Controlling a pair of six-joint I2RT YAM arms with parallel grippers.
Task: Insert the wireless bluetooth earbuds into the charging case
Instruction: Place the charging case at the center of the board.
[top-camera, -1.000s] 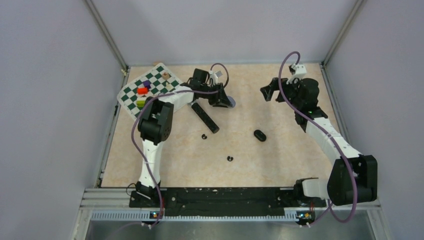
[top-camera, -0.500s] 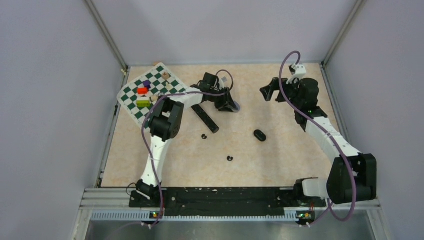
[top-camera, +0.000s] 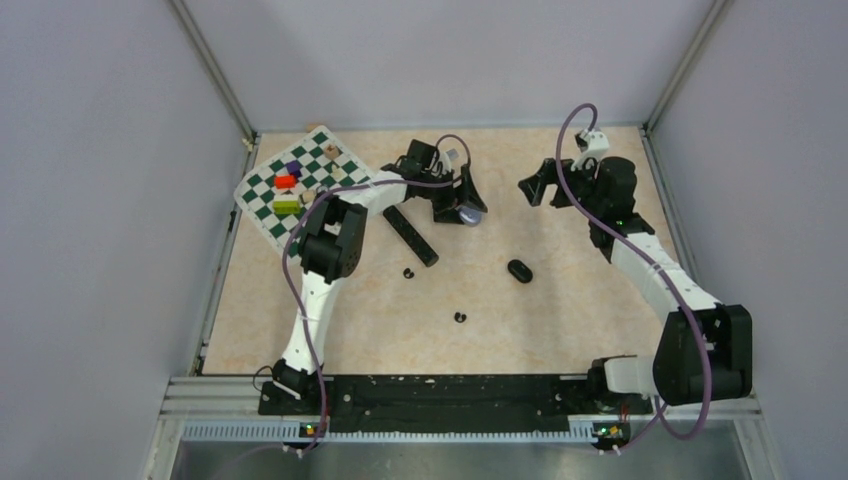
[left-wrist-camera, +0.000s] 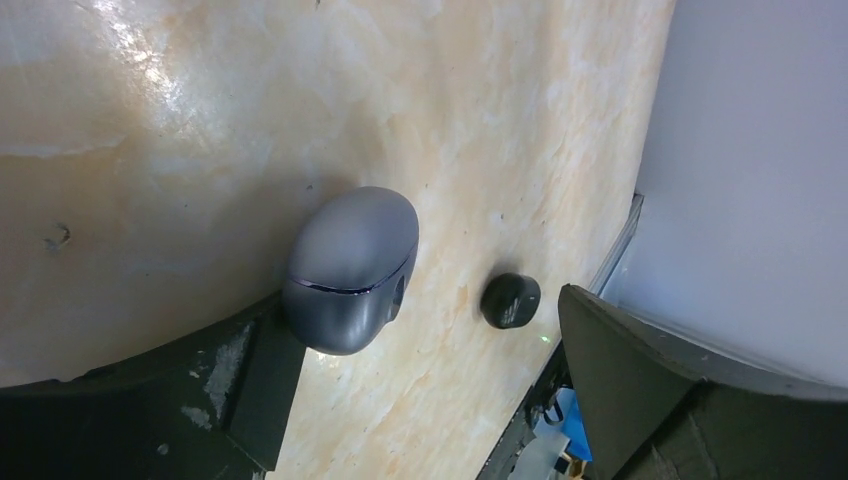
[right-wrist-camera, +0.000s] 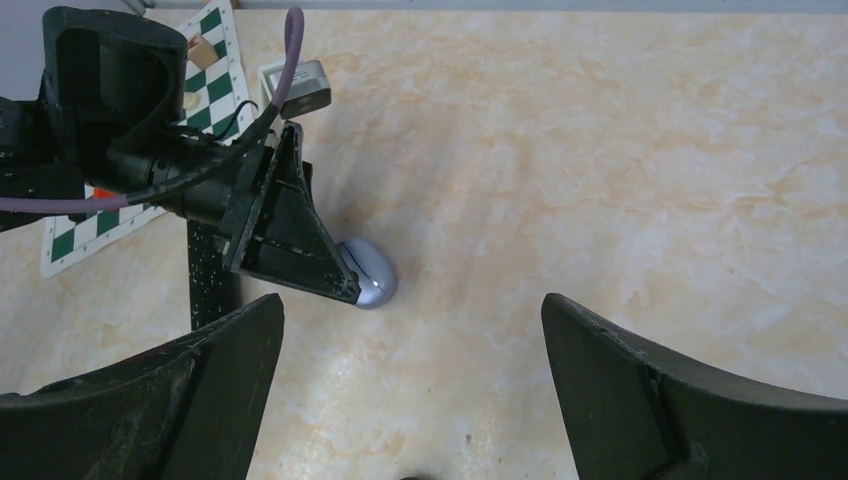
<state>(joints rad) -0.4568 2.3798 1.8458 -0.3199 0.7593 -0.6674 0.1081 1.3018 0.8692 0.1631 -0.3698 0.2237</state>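
- Two black earbuds (top-camera: 408, 272) lie loose on the tabletop (top-camera: 560, 320), well apart from both grippers. One sits just beside the near end of a long black microphone (top-camera: 411, 235), and the second bud (top-camera: 460, 318) lies nearer the arm bases.
- At the far middle of the table, the left gripper (top-camera: 468, 206) has its jaws spread wide over a pale grey-purple case (top-camera: 471, 214).
- The left wrist view shows that case (left-wrist-camera: 350, 268) resting against one finger (left-wrist-camera: 250, 390) only. The opposite finger (left-wrist-camera: 640, 380) stands well clear, so nothing is pinched. A dark seam runs around the case.
- A black oval case (top-camera: 518, 270) lies on the table between the two arms, near the pale case and apart from both buds.
- The right gripper (top-camera: 535, 184) hangs over the far right of the table. Its fingers (right-wrist-camera: 150, 400) are parted wide and hold nothing, and its camera looks across at the left gripper (right-wrist-camera: 290, 235) and the pale case (right-wrist-camera: 370, 275).
- A green-and-white checkered board (top-camera: 262, 198) carrying small coloured blocks (top-camera: 285, 181) sits in the far left corner.
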